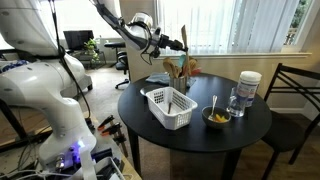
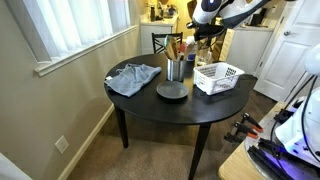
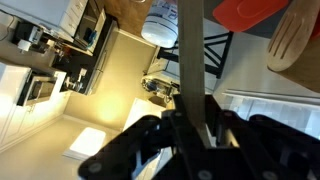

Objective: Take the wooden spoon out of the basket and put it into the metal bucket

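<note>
My gripper is up in the air above the table, next to the metal bucket, and is shut on the handle of the wooden spoon. In the wrist view the fingers clamp the long plain handle, which runs straight up the frame. The spoon hangs over the bucket's utensils. The grey bucket holds several utensils, among them a red spatula and a wooden spatula. The white slotted basket stands on the round black table, and also shows in an exterior view.
A small dark bowl with a utensil and a white-lidded white tub stand on the table. A blue-grey cloth and a dark round plate lie near the bucket. A chair stands beside the table.
</note>
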